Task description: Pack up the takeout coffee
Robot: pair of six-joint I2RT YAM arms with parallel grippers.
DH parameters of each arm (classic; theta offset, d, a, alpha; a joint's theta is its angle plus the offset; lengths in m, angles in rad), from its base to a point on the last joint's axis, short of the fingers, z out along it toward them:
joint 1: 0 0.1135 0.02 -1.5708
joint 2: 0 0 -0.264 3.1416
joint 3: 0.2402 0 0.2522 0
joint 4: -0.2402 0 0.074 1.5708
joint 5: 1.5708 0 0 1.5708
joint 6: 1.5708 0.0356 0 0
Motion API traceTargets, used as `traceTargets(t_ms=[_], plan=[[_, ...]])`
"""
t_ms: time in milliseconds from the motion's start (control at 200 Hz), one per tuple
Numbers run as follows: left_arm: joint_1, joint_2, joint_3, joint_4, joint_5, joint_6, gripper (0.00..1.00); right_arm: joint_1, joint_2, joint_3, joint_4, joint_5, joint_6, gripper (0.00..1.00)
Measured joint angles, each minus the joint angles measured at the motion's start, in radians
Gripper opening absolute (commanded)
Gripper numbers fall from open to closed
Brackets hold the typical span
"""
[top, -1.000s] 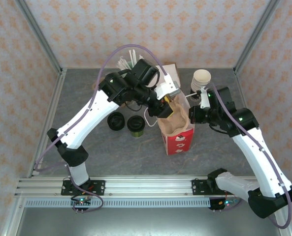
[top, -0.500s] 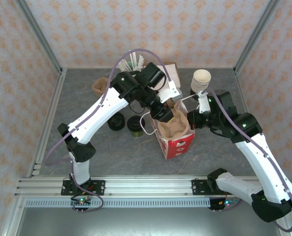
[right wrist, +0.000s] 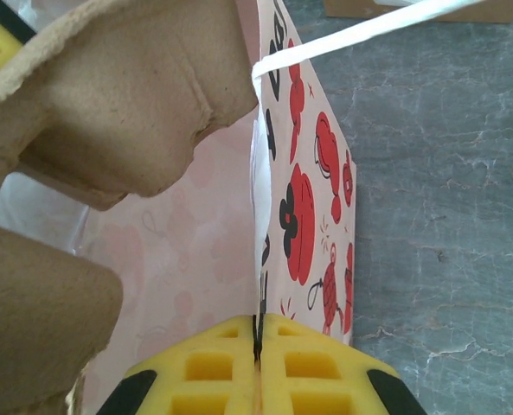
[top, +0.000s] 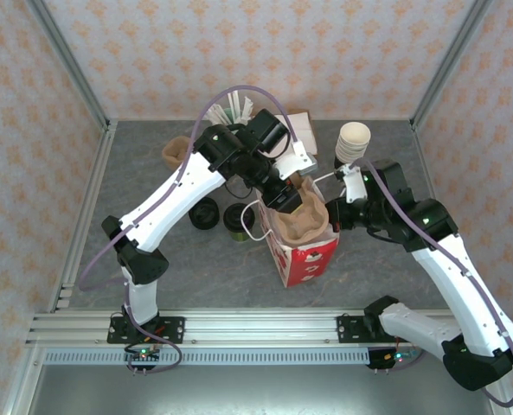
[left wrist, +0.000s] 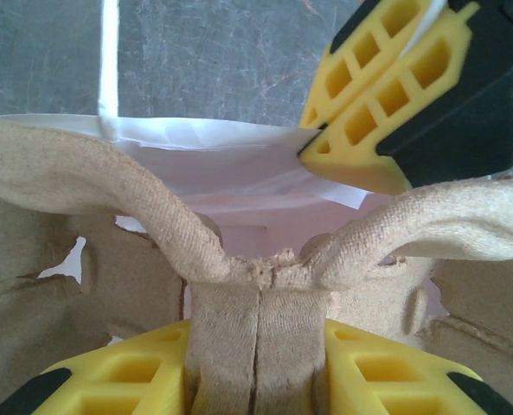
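The left jaws are clamped on the centre ridge of a pulp cup carrier [left wrist: 256, 337], held at the mouth of the paper bag [right wrist: 312, 216]. The right jaws, pressed together, pinch the bag's rim opposite them. The takeout coffee [top: 239, 220] stands on the desk [top: 213, 268] outside the bag, beside the left jaws, away from the right jaws.
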Motion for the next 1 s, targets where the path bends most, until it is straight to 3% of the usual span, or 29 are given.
traceTargets(t_ms=[696, 756, 1001], plan=[[0.001, 0.03, -0.099, 0.011, -0.05, -0.016, 0.34, 0.002, -0.012, -0.024, 0.008, -0.048, 0.044, 0.0], [0.001, 0.03, -0.109, 0.015, -0.051, -0.016, 0.34, 0.002, -0.013, -0.025, 0.01, -0.042, 0.051, 0.06], [0.001, 0.034, -0.127, 0.028, -0.066, -0.024, 0.33, 0.002, -0.017, -0.039, 0.03, -0.008, 0.089, 0.1]])
